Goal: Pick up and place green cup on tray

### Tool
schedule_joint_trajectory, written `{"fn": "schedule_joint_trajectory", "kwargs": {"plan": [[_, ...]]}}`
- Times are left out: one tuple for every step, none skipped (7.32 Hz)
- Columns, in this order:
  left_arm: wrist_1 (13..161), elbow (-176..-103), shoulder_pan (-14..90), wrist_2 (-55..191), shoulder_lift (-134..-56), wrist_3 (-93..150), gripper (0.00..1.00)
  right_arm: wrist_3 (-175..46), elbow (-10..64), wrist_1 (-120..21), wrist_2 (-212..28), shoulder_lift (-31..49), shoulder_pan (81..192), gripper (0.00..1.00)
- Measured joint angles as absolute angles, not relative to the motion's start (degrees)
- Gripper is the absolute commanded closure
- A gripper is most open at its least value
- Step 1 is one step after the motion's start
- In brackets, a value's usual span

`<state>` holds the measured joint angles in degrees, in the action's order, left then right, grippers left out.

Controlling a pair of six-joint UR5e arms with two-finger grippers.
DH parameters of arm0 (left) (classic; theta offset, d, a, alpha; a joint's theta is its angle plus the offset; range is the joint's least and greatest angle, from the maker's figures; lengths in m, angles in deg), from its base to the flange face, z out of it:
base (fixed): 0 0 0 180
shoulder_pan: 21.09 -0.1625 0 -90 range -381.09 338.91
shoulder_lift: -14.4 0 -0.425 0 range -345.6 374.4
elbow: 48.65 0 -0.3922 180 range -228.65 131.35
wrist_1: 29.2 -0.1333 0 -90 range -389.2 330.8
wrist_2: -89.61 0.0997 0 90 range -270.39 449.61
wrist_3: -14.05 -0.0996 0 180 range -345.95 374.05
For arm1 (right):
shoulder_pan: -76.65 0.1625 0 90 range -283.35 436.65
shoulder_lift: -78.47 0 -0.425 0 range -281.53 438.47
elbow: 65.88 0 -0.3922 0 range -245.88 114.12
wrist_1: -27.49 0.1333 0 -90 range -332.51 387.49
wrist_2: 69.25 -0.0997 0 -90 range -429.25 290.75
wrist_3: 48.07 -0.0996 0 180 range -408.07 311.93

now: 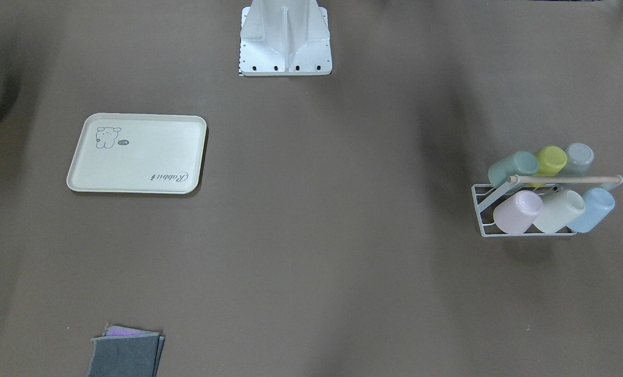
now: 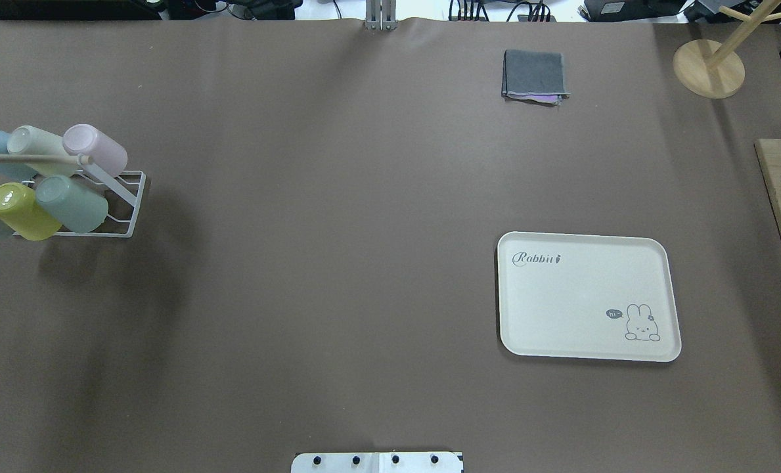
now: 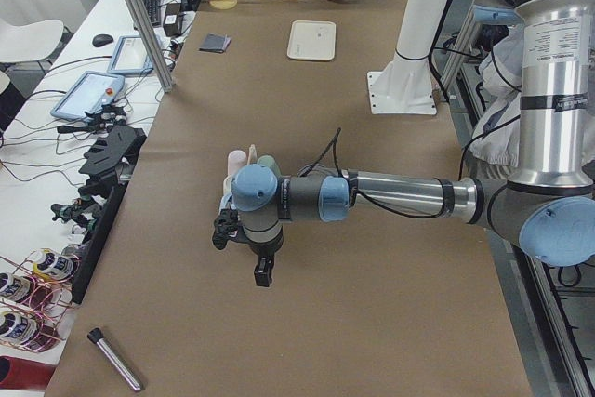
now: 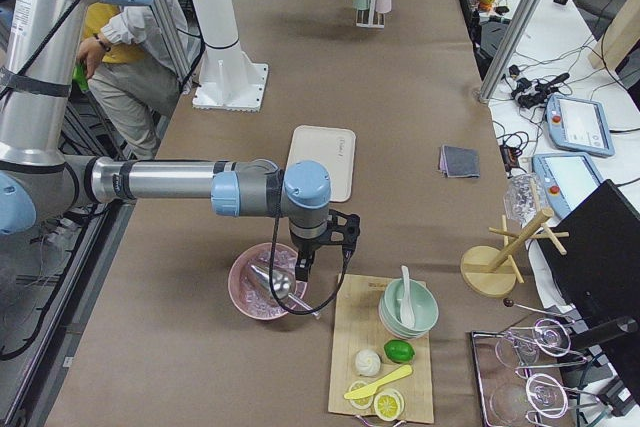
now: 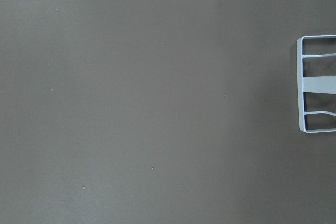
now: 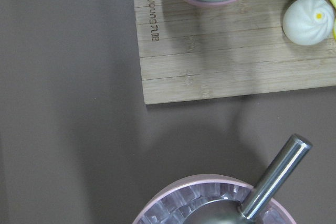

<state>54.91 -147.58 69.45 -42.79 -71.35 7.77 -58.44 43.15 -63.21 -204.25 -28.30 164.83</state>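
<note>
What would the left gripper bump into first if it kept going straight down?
Probably just the bare brown table. The left gripper points straight down, beside the cup rack, not over it, though depth is hard to judge.

You get open tabletop [image 2: 324,263] btwn rack [image 2: 137,197] & tray [image 2: 580,295], but green cup [image 2: 71,203] is hemmed: yellow cup [image 2: 22,210] tight on one side, wooden bar [image 2: 22,158] & slanted strut [image 2: 111,187] close alongside.

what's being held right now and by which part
Nothing seen: the green cup sits in the rack; left end effector and right end effector look empty.
</note>
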Motion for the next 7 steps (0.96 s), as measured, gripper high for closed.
{"fn": "schedule_joint_trajectory", "kwargs": {"plan": [[54.9, -147.9, 69.4, -42.7, -71.4, 8.2, 0.02, -58.4, 43.1, -63.2, -204.2, -28.3, 164.8, 0.00], [54.8, -148.2, 69.4, -42.7, -71.5, 9.0, 0.02, -58.4, 43.1, -63.2, -204.1, -28.2, 164.8, 0.00], [54.7, -148.3, 69.4, -42.7, -71.6, 9.6, 0.02, -58.4, 43.0, -63.2, -204.0, -28.2, 164.8, 0.00], [54.6, -148.4, 69.4, -42.7, -71.7, 9.9, 0.02, -57.9, 43.0, -63.1, -203.9, -28.2, 164.8, 0.00], [54.5, -148.8, 69.3, -42.9, -71.7, 10.3, 0.02, -57.0, 43.0, -63.0, -203.9, -28.4, 164.8, 0.00], [54.5, -150.1, 69.2, -43.2, -71.6, 12.2, 0.02, -56.4, 43.1, -62.9, -204.1, -28.6, 164.9, 0.01], [54.5, -152.9, 68.6, -43.4, -71.5, 15.5, 0.02, -56.6, 43.7, -62.9, -204.1, -28.4, 164.8, 0.01]]}}
